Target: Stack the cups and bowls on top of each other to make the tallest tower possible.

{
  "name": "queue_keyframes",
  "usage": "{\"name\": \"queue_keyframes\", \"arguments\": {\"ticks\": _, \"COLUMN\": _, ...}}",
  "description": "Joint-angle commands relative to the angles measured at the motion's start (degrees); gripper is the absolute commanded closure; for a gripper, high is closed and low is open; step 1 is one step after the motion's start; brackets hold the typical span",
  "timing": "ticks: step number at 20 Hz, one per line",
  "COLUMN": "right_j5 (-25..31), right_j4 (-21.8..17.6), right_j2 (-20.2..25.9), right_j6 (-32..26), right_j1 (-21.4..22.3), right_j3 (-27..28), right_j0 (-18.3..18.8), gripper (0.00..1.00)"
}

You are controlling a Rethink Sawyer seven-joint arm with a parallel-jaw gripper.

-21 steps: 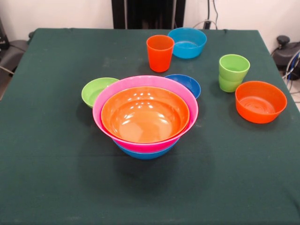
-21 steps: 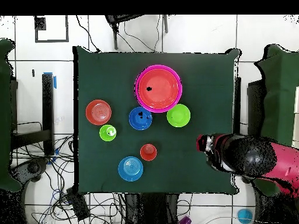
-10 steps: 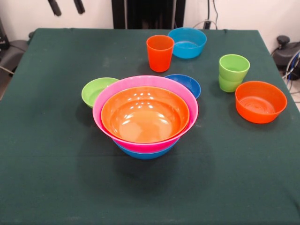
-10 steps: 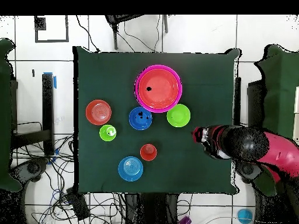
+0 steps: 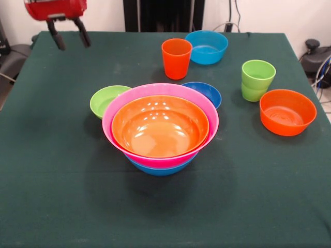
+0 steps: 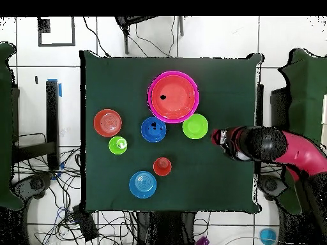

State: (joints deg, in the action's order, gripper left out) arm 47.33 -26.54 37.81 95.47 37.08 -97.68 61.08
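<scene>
Green cloth covers the table; your tower sits mid-table, orange in pink in blue. Your gripper hangs spread and empty above the left side, near the lime green bowl, likely the next pick: descend and straddle its rim.

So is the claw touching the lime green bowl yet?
Apart. In the front view the open claw hangs high and far from the lime bowl, with bare table between.

The tower sits mid-table: orange bowl nested in pink, blue beneath. A lime green bowl and dark blue bowl flank it. An orange cup, light blue bowl, stacked green cups and a small orange bowl stand apart.
</scene>
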Motion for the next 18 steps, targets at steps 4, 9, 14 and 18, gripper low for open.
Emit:
{"name": "queue_keyframes", "arguments": {"ticks": 4, "right_j5": 7.62, "right_j4": -3.64, "right_j2": 2.09, "right_j6": -14.2, "right_j1": -3.98, "right_j3": 8.21, "right_j0": -3.97, "gripper": 0.0}}
{"name": "queue_keyframes", "arguments": {"ticks": 9, "right_j5": 7.47, "right_j4": -1.82, "right_j2": 3.16, "right_j6": -10.99, "right_j1": 0.13, "right_j3": 3.65, "right_j0": -4.15, "gripper": 0.0}}
{"name": "queue_keyframes", "arguments": {"ticks": 14, "right_j5": 4.37, "right_j4": 1.12, "right_j2": 3.4, "right_j6": -1.92, "right_j1": 7.72, "right_j3": -4.49, "right_j0": -6.04, "gripper": 0.0}}
{"name": "queue_keyframes", "arguments": {"ticks": 18, "right_j5": 1.5, "right_j4": 4.19, "right_j2": 2.09, "right_j6": 6.35, "right_j1": 13.14, "right_j3": -9.52, "right_j0": -9.77, "gripper": 0.0}}
